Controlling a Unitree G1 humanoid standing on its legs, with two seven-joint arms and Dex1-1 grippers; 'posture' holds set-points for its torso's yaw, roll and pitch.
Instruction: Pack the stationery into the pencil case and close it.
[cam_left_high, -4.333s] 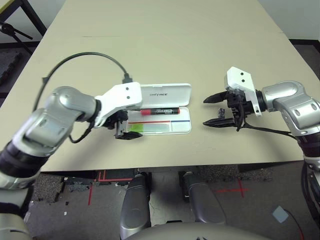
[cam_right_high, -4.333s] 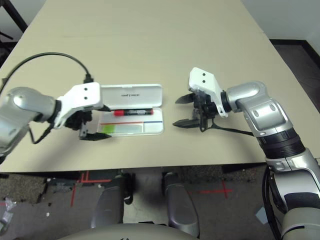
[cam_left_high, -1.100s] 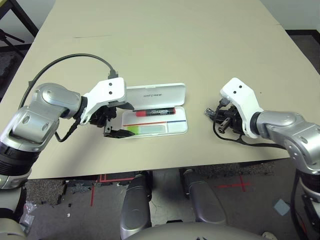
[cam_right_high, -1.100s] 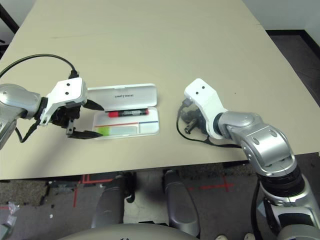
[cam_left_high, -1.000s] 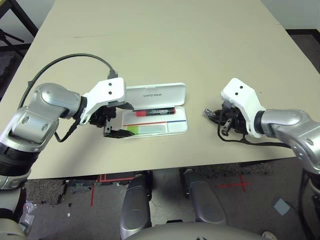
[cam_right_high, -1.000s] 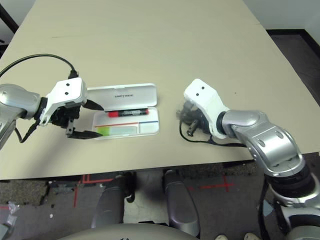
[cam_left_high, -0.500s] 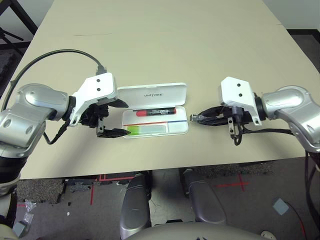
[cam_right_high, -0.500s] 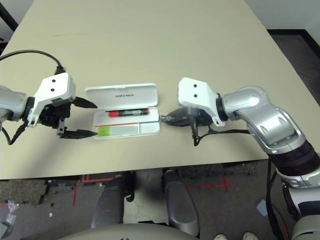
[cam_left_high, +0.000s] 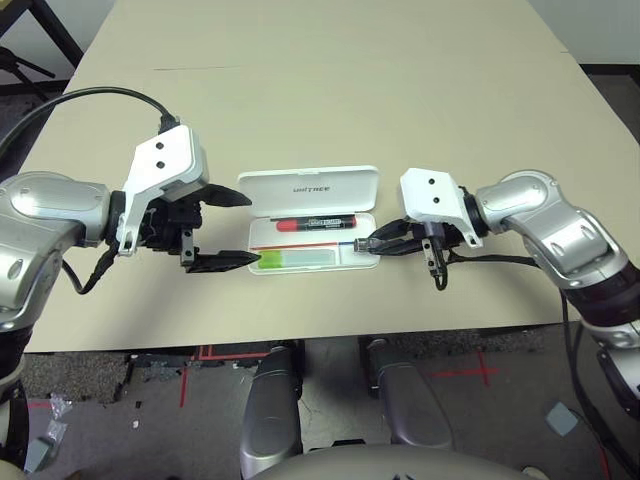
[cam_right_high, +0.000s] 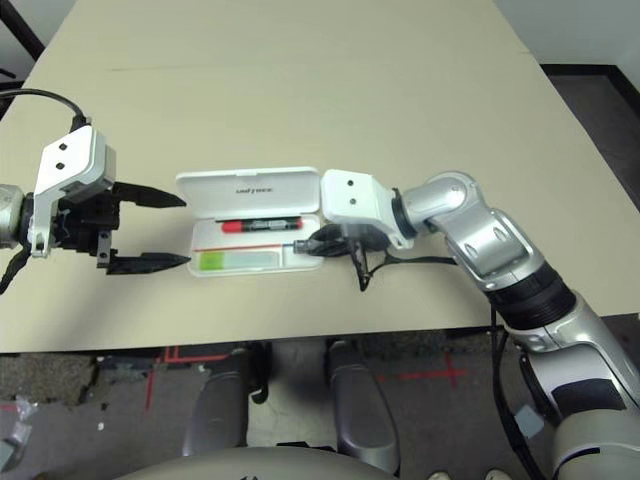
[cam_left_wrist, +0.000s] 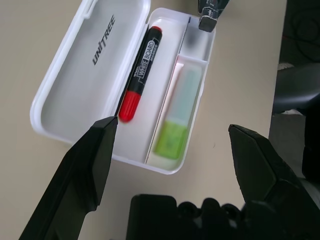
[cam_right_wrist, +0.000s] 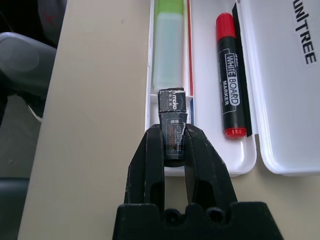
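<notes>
At the right end of the open pencil case (cam_left_high: 312, 220), the right hand (cam_right_wrist: 173, 131) pinches the eraser (cam_right_wrist: 172, 109) just over the rim. The red marker (cam_left_high: 315, 222) and green highlighter (cam_left_high: 296, 259) already lie inside. The left hand (cam_left_high: 226, 229) hangs spread wide and empty at the case's left end. Best carry the eraser fully past the rim over the small bare compartment, lower, then release.
</notes>
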